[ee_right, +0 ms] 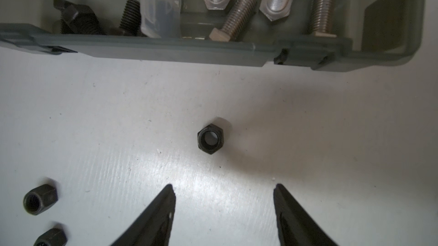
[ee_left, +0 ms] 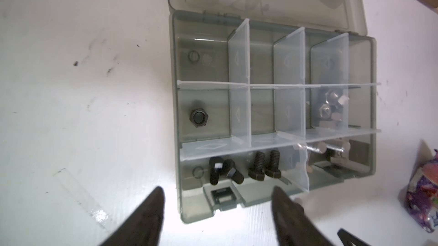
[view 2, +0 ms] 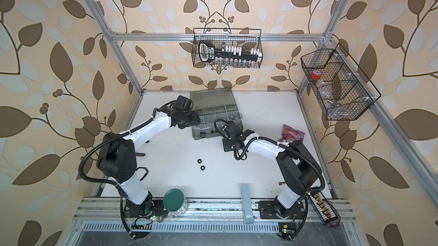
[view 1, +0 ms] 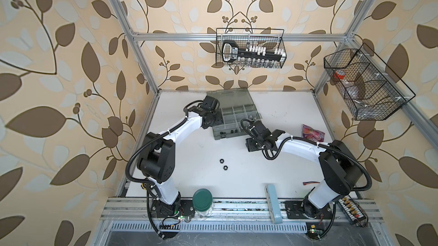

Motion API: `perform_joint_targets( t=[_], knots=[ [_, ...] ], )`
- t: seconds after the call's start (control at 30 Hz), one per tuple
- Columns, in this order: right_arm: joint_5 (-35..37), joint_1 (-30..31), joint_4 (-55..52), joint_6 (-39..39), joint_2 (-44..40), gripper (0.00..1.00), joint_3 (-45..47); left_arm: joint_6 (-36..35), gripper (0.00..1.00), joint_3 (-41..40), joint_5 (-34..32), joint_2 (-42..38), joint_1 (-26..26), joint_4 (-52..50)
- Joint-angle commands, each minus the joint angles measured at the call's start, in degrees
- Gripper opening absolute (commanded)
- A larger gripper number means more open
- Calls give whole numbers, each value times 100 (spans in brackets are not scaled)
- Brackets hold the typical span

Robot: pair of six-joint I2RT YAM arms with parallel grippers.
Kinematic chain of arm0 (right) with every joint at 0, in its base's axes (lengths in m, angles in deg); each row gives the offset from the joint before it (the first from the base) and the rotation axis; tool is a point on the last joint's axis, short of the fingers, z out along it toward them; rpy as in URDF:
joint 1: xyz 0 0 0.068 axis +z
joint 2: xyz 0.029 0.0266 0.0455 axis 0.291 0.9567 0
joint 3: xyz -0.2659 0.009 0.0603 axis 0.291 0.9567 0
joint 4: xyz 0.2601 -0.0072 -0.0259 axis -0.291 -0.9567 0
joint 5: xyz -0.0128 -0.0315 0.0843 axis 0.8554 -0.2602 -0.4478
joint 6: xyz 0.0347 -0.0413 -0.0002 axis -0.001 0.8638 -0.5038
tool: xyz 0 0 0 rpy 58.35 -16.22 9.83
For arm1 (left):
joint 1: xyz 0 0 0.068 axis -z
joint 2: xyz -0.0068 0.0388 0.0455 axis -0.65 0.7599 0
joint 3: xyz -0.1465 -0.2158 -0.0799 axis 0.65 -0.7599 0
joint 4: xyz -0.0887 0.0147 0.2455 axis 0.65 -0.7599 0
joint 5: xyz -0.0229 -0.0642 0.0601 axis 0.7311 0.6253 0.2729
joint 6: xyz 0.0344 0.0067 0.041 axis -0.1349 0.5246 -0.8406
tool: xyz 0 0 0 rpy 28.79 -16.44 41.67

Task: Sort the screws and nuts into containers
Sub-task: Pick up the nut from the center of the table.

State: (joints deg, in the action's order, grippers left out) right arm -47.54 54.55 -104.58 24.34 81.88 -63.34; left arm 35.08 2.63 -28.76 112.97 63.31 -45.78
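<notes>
White tabletop (view 1: 248,173), closed in by walls with brown leaf wallpaper, carries a translucent grey plastic organizer case (ee_left: 194,209) with its lid folded back. The left gripper (ee_left: 218,192) hangs at the edge of this case, its jaws spread apart and holding nothing. In the case, one black hexagonal nut (ee_left: 199,117) lies alone in an end compartment of the middle row. Short black hex-head bolts (ee_left: 256,169) fill a front compartment, and long silver bolts (ee_right: 237,12) lie in the one next to it. Small silver nuts (ee_left: 329,107) sit in another middle-row compartment.

The right gripper (ee_right: 223,186) is over the bare table, just in front of the case, also spread and empty. A loose black nut (ee_right: 210,140) lies on the table between its fingertips and the case wall, touching neither. Two more black nuts (view 1: 222,161) rest close together, well apart from the case.
</notes>
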Motion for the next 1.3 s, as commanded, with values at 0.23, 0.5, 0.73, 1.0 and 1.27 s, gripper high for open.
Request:
perform_joint_targets(
  t=[0.23,0.5,0.73,1.0,1.27],
  knots=[
    [-60,25,232,159,649,61,-434,178,99,-1275,-935,-1533,-62,-281],
    [-18,25,241,299,983,51,-568,356,99,-2003,-1361,-2307,-62,-359],
    [1,31,232,369,1210,42,-560,382,99,-2127,-1419,-2375,-62,-507],
    [75,58,173,423,1312,36,-584,403,99,-2141,-1413,-2370,-62,-492],
    [364,192,-62,493,1339,29,-614,421,99,-2135,-1466,-2407,-62,-474]
  ],
)
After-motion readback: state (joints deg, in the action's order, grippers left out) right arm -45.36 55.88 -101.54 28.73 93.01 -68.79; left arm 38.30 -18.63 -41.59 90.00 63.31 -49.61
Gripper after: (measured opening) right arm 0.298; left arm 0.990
